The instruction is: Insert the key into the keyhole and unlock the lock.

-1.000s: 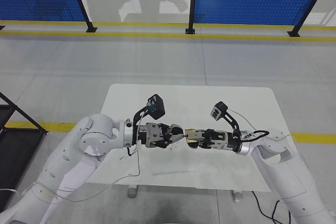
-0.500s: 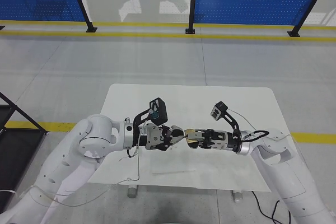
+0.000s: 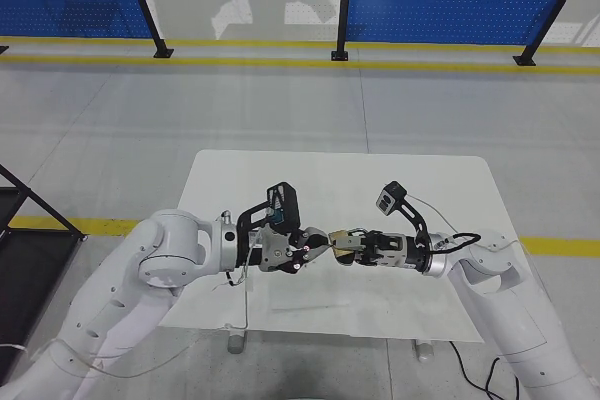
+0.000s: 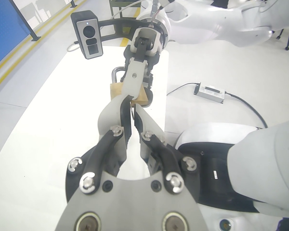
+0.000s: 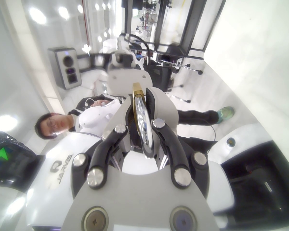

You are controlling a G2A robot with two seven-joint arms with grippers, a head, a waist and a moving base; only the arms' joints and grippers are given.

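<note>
White-and-black left gripper (image 4: 133, 108): nearest item in the left wrist view. Jaws are pinched almost together on a thin flat sliver, taken to be the key (image 4: 133, 111), though it is too slim to make out in detail. The sliver's far end meets the near edge of the lock.

Lock (image 4: 116, 91): brass padlock body with a steel shackle (image 4: 115, 73) pointing away from the left gripper. It is held over the front middle of the bench (image 4: 50, 126), between the two grippers, which meet nose to nose in the top view.

Right gripper (image 5: 139, 92): jaws clamped on the flat faces of the lock. One white finger (image 4: 133, 78) lies across the brass face that is turned to the left wrist camera. In the right wrist view the lock sits edge-on, with the brass rim at the fingertips and the shackle back toward the wrist.

Bench: white top with rounded corners.

Floor (image 3: 430, 110): pale grey.
- A grey power adapter (image 4: 210, 93) with a black cable (image 4: 250, 109) lies beside the bench.
- A black metal frame (image 3: 0, 250) stands off the bench's left side.
- A yellow line (image 3: 280, 63) runs across the floor past the bench's far edge.
- Blue panels (image 3: 60, 18) on black feet stand farthest back.
</note>
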